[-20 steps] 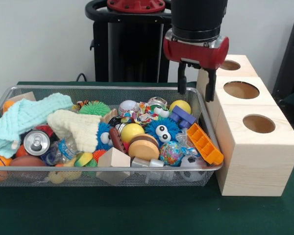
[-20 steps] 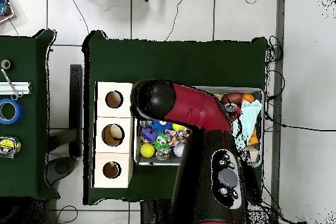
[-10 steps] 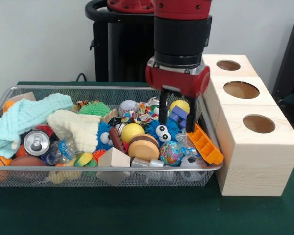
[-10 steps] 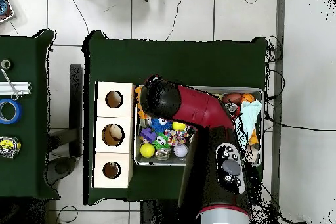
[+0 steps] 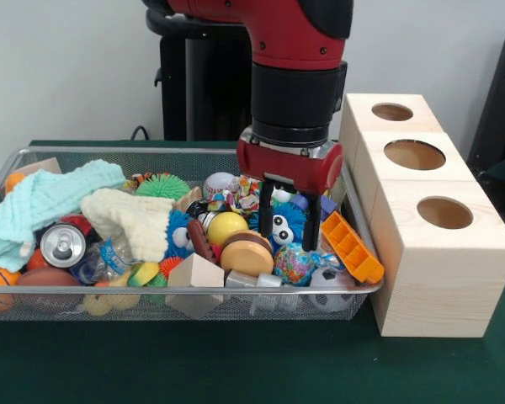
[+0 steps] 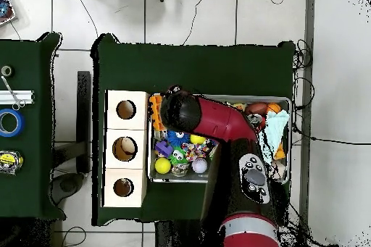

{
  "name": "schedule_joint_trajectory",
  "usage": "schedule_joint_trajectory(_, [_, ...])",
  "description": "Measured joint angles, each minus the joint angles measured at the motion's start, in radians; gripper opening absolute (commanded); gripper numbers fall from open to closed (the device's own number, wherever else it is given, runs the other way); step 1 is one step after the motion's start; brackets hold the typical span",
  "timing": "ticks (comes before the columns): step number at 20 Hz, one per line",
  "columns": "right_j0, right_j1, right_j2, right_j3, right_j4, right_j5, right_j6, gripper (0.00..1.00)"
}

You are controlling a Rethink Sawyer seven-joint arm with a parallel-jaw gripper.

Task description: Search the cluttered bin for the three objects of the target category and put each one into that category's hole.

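Observation:
My gripper hangs open low over the right part of the wire bin. In the front view its two fingers overlap either side of a blue fuzzy toy with googly eyes, and I cannot tell whether they touch it. A yellow ball, a round wooden disc and a glittery ball lie just beside it. To the right stands the wooden box with three round holes. In the overhead view the arm covers the gripper; the box lies left of the bin.
An orange plastic toy leans on the bin's right wall. A teal cloth, a cream knitted piece and a drink can fill the left half. Tools and tape lie on a separate table.
The gripper moved from above the bin's front right corner, by the box, leftward and down toward the bin, and its fingers now overlap the blue fuzzy toy in the front view. It stayed open.

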Motion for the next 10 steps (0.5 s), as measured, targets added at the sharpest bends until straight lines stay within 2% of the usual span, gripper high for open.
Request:
schedule_joint_trajectory(5, [0.002,-0.01,0.0,0.011,0.0,0.008,0.0,1.0])
schedule_joint_trajectory(10, [0.012,-0.052,0.0,0.036,0.0,0.032,0.0,1.0])
